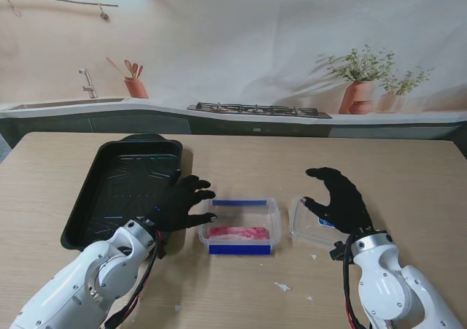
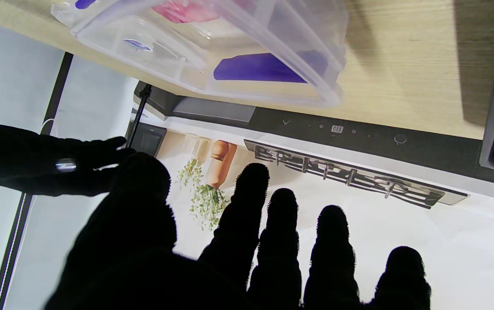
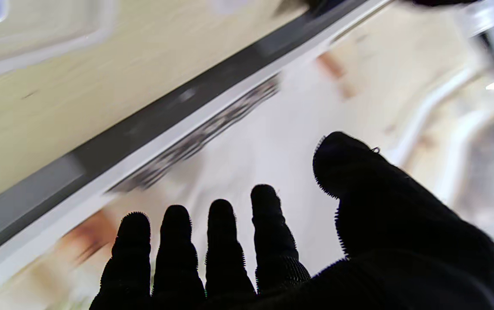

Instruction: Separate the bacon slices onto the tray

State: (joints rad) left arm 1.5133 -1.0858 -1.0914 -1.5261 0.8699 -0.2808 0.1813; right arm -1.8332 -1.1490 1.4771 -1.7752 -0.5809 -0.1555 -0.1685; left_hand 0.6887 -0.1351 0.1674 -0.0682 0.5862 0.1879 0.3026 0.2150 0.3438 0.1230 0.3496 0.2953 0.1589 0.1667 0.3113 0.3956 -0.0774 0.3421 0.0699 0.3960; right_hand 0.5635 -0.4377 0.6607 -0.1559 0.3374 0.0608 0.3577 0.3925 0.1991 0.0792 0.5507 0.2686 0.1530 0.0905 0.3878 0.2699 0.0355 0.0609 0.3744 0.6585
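Pink bacon slices (image 1: 238, 233) lie in a clear plastic box (image 1: 273, 219) with blue tape on its ends, at the table's middle. The black tray (image 1: 109, 190) lies to its left, flat on the table. My left hand (image 1: 179, 201), in a black glove, hovers open between the tray and the box, fingers spread toward the box. The same box (image 2: 247, 38) with bacon (image 2: 182, 12) fills part of the left wrist view. My right hand (image 1: 339, 196) is open over the clear lid (image 1: 303, 223) that lies to the right of the box. Neither hand holds anything.
Small white scraps (image 1: 283, 287) lie on the wooden table (image 1: 408, 176) near me, between the arms. Behind the table's far edge runs a printed kitchen backdrop with a sink, a hob and potted plants.
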